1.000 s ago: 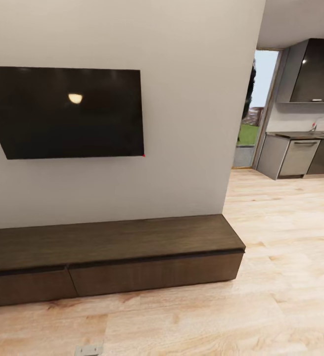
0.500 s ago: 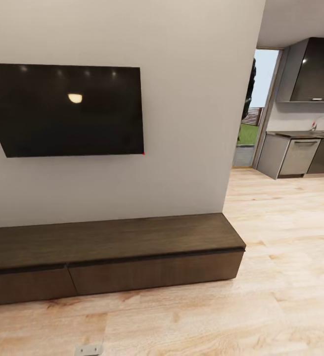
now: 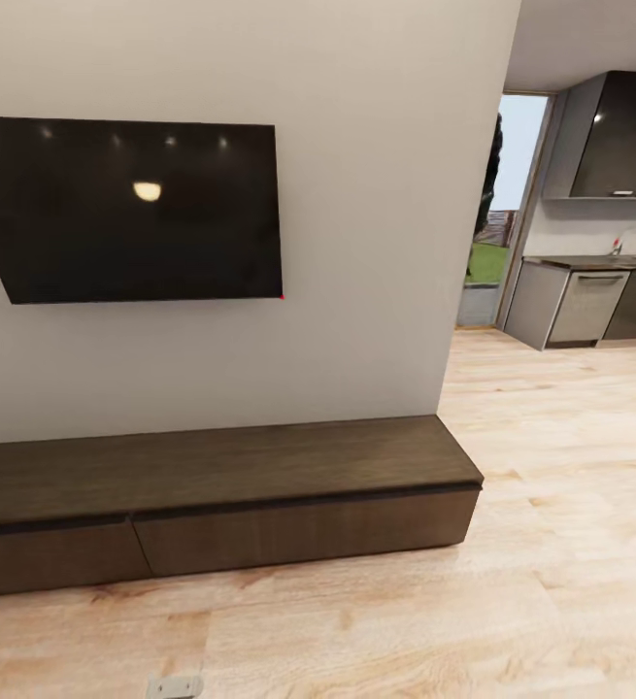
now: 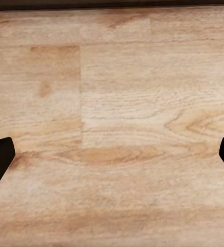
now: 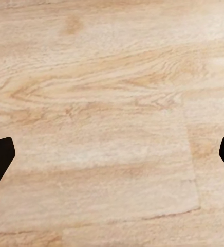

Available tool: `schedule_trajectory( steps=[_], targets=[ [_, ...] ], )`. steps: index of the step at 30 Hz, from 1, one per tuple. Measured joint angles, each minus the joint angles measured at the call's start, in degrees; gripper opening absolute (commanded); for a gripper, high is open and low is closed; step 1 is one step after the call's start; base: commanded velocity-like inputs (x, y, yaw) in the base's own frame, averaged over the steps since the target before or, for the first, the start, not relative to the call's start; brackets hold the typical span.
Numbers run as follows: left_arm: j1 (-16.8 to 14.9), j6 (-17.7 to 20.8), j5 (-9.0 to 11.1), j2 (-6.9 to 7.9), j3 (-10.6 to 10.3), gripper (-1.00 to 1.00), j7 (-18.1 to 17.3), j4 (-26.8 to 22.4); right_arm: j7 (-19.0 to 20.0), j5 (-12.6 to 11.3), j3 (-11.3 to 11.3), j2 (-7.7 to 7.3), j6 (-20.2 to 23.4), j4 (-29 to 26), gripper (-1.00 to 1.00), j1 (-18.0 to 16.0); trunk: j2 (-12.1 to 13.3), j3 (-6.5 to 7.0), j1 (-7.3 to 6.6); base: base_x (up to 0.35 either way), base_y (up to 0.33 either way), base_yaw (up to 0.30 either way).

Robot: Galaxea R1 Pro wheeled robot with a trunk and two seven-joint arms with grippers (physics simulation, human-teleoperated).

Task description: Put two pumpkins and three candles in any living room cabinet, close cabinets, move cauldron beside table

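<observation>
Low dark-wood cabinet [image 3: 220, 505], drawers closed; handleless stiff fronts likely need top-edge grip; both end effectors spread wide, empty, over plank floor [image 4: 112, 128].

bare floor [image 3: 570, 544] before closed cabinet [image 3: 298, 529]

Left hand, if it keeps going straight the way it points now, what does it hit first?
The left hand is open and empty, pointing at the bare wood floor. Nothing lies between its fingertips, so it would probably meet the planks first; depth is unclear.
</observation>
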Motion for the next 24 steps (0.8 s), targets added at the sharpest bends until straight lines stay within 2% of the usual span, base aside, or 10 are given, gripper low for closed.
schedule_trajectory(
  steps=[8, 15, 24],
  targets=[
    [0.00, -0.01, -0.01, -0.08, -0.12, 1.00, 0.39, 0.00, -0.18, 0.11, 0.07, 0.00, -0.34, -0.03, 1.00, 0.00, 0.00, 0.00, 0.00, -0.001, 0.000, 0.000],
    [0.02, -0.03, -0.31, -0.16, -0.21, 1.00, 0.54, 0.00, -0.20, 0.16, 0.08, 0.00, -0.36, -0.03, 1.00, 0.00, 0.00, 0.00, 0.01, -0.149, 0.000, 0.000],
    [0.04, -0.01, -0.37, -0.25, -0.24, 1.00, 0.56, 0.01, -0.22, 0.16, 0.38, 0.01, -0.42, -0.04, 1.00, 0.01, 0.00, 0.00, 0.00, -0.033, -0.048, 0.000]
  ],
)
